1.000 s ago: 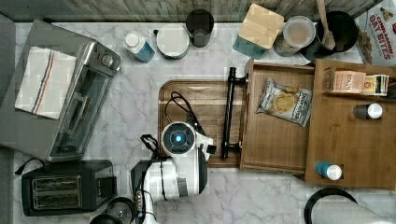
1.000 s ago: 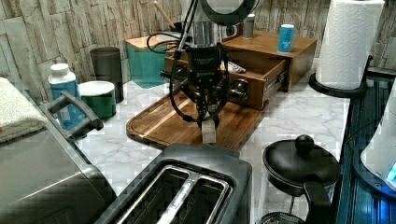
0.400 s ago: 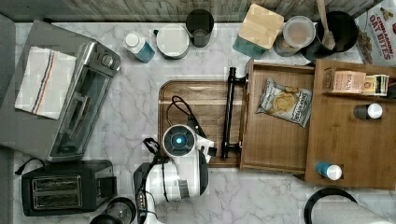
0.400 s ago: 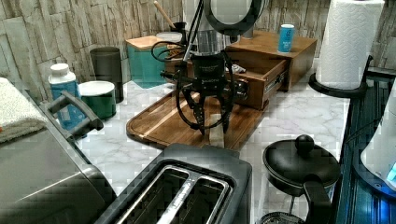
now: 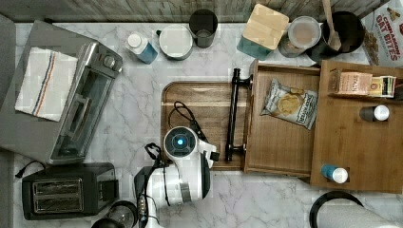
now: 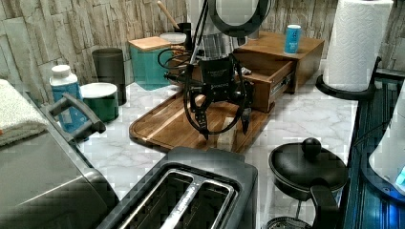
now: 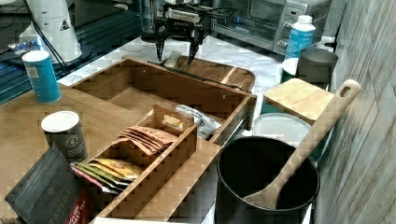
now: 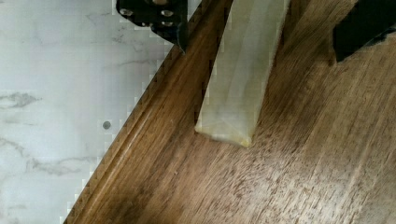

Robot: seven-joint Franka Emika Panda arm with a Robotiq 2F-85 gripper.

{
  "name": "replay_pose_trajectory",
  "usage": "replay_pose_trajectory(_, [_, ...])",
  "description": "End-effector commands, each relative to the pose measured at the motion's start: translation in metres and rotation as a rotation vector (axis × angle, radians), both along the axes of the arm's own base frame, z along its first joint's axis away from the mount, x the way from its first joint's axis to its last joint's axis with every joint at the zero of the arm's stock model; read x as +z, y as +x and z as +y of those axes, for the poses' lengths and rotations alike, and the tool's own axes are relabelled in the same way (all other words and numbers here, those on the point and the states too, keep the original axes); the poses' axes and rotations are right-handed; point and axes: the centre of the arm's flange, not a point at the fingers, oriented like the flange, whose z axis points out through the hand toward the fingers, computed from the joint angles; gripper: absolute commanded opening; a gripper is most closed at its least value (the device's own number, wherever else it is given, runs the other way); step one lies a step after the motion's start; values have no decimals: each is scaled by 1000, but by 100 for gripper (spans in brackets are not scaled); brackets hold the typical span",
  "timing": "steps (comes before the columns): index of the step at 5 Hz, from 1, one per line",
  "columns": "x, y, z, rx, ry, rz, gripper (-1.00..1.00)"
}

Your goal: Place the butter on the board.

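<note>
the butter is seen lying flat on the board, close to the grooved rim on the marble counter side. the gripper is held just above it with the fingers spread apart and nothing grasped; the stick sits between them, not touched by either, as far as can be judged from the wrist view and the left view.

risks, judged from this position:
- the stick lies near the board's edge; if it is clipped by a fingertip while the arm is raised or swung, it could be pushed over the rim onto the counter.
- the wrapper may cling to a finger pad and the stick be dragged along.
- the drawer with its black handle stands just beside the board on the top view's right; a sideways retreat that way could end in a knock.
- in the left view the toaster sits near the board's front edge, so a low exit there is also tight.

writing, taken left to right across the top view:
- the chip bag carries print that cannot be read.
- the tea box shows small lettering, not legible.
- the cereal box reads "oat bites".
- in the right view the dark packet shows "tazo"-like lettering, uncertain.
</note>
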Motion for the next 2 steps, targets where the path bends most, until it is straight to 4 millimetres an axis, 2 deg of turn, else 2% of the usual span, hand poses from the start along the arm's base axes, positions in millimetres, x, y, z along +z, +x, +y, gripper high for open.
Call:
replay_pose_trajectory(1, [56,29,9,-51,-39,-156,100])
replay_pose_trajectory(2, [56,29,9,-51,-39,-155,100])
